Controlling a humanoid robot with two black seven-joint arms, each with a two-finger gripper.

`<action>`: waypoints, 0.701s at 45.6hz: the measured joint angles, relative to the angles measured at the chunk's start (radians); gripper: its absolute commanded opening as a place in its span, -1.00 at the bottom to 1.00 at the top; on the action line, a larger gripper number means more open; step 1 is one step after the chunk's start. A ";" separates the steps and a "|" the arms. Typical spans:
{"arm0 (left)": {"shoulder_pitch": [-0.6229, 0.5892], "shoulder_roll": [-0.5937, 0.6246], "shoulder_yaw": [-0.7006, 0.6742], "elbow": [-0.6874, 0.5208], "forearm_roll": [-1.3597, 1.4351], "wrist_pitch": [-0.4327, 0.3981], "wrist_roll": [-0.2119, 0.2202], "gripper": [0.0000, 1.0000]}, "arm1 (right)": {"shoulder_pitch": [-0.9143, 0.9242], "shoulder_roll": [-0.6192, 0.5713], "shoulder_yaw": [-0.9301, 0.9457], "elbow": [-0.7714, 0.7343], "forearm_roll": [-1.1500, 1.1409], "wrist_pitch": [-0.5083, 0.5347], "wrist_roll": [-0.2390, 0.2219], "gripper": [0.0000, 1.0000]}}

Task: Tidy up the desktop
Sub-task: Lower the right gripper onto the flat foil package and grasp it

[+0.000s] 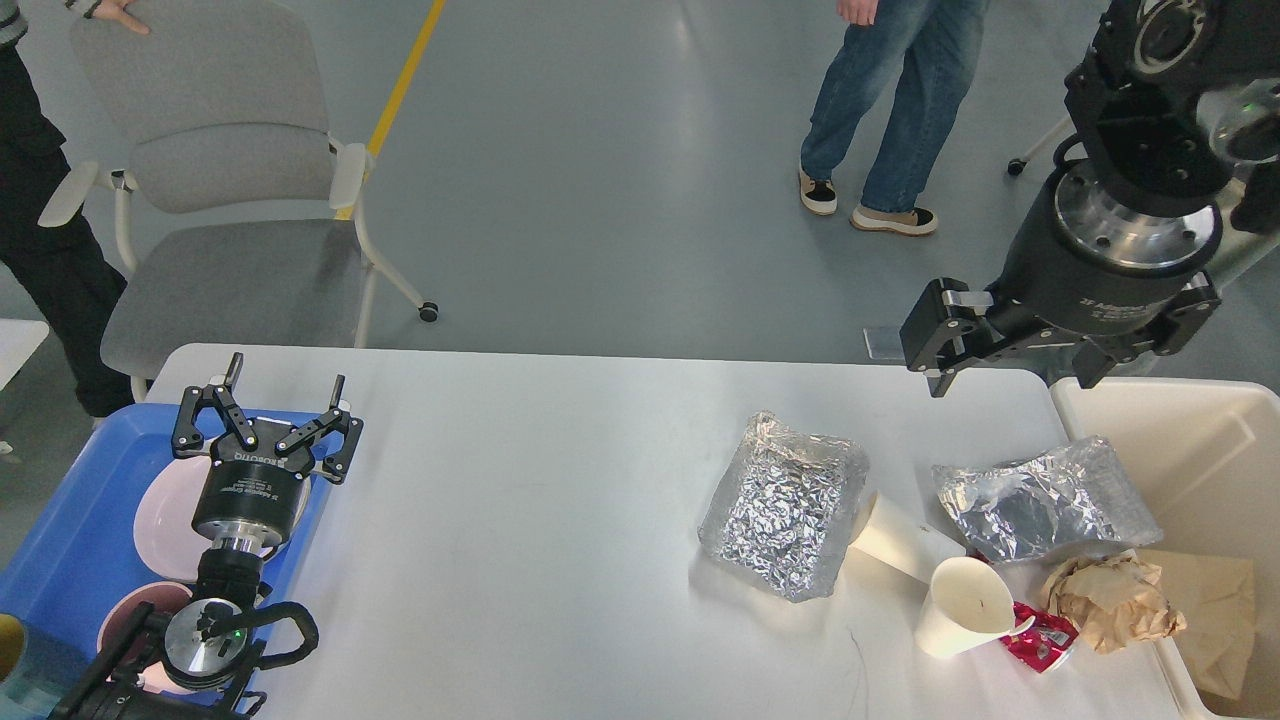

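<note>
Empty, left pincer gapes wide above blue tray.

- The desktop lay bare across its middle, open from near edge to far edge.
- On the right, clutter crowded together: a foil tray, two paper cups, crumpled foil, a red wrapper and a brown paper wad (several touching).
- The cream bin walled the right edge.
- The blue tray closed the left side.
</note>
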 measured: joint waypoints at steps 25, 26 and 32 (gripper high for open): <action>0.000 0.000 0.000 0.000 0.000 -0.001 0.000 0.93 | -0.749 0.127 0.203 -0.347 0.237 -0.347 -0.004 0.96; 0.000 0.000 0.000 0.000 0.000 -0.001 0.000 0.93 | -0.770 0.137 0.212 -0.363 0.239 -0.350 -0.004 0.94; 0.000 0.000 0.000 0.000 0.001 -0.001 0.000 0.93 | -0.881 0.173 0.262 -0.479 0.279 -0.370 -0.007 0.69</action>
